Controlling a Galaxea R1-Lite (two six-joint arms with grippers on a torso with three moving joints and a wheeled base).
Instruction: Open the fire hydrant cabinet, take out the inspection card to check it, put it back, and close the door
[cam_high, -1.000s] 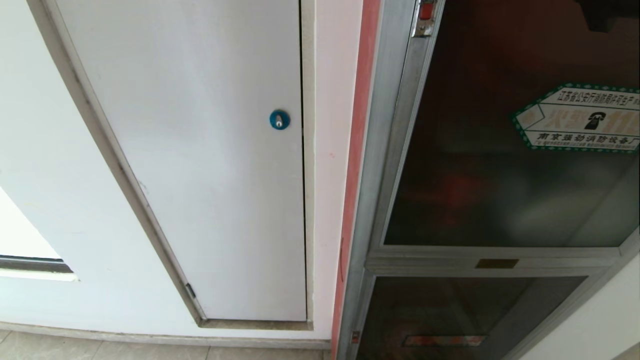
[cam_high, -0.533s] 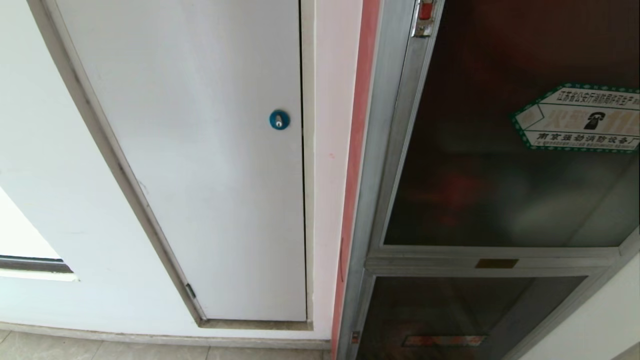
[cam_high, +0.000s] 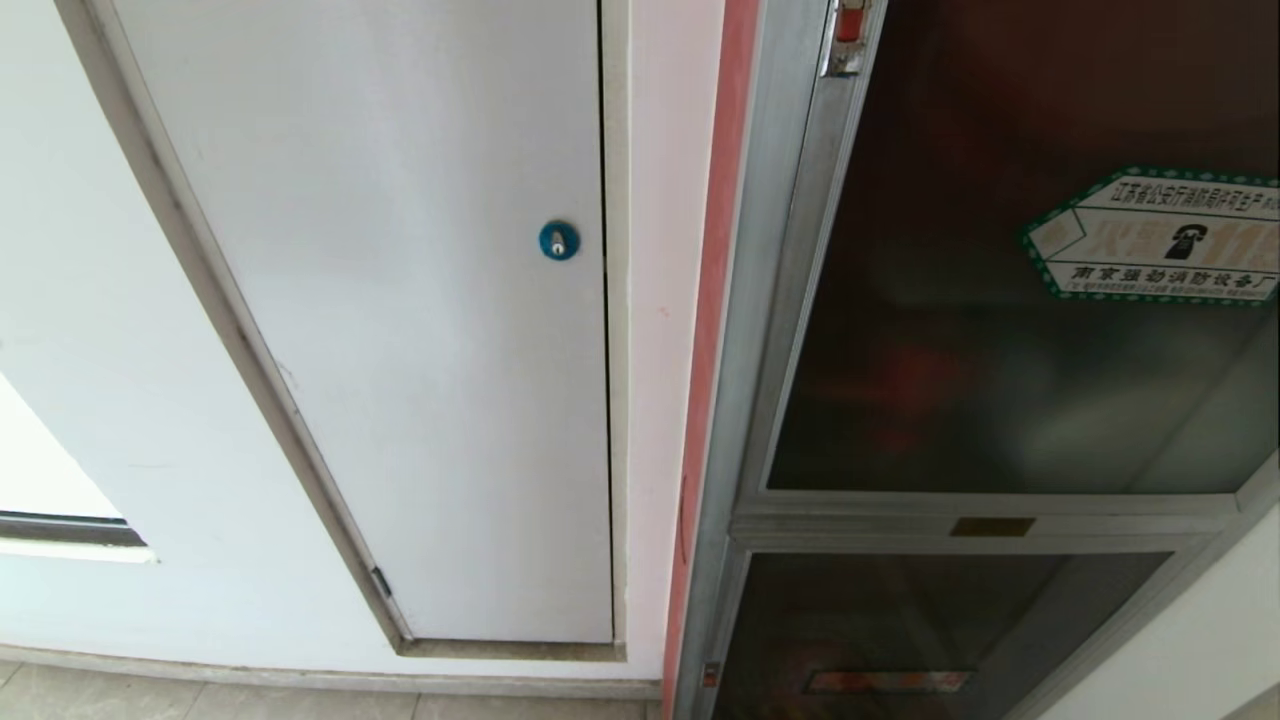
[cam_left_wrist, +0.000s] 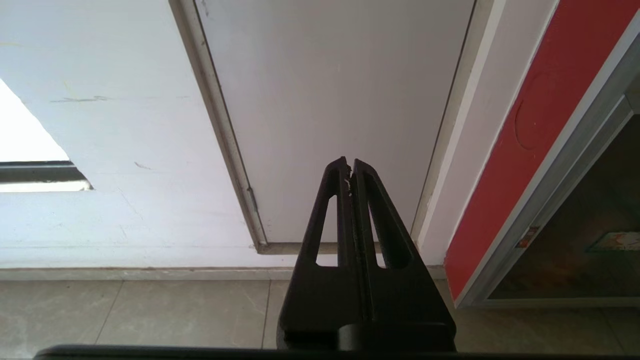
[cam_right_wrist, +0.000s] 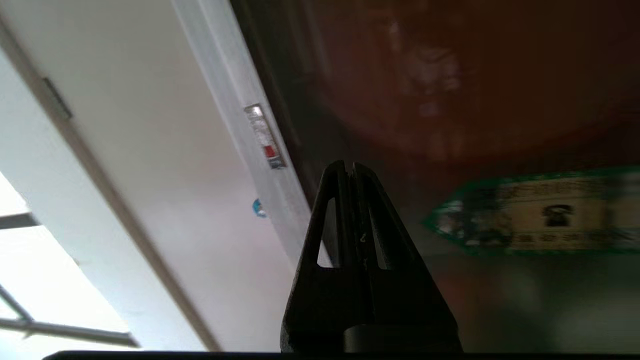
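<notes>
Although its glass is dark, the door (cam_high: 1010, 300) of the fire hydrant cabinet (cam_high: 760, 300) can be seen filling the right side of the head view, sitting flush inside the silver frame. A small red latch (cam_high: 848, 25) sits at the top of the door's left edge, at the upper middle of the frame. A white hexagonal sticker (cam_high: 1160, 238) with a green border lies on the glass at the right edge of the frame. Behind the glass only dim red and pale shapes show, too faint to identify. Below the door, in the lower right of the frame, is a smaller glass door (cam_high: 930, 630) with a red label.

Left of the cabinet runs a red strip (cam_high: 715, 300), then a white panel door (cam_high: 400, 300) with a round blue lock (cam_high: 559, 240) near the middle of the frame. Tiled floor (cam_high: 300, 705) shows along the bottom left.

Neither arm appears in the head view. In the right wrist view the right claw (cam_right_wrist: 349, 163) is clenched with nothing in it, its tips in front of the dark glass, between the latch (cam_right_wrist: 265, 136) and the sticker (cam_right_wrist: 530, 215). In the left wrist view the left claw (cam_left_wrist: 348, 161) is also clenched and empty, pointing at the lower part of the white panel door (cam_left_wrist: 340, 100) above the floor (cam_left_wrist: 150, 310).
</notes>
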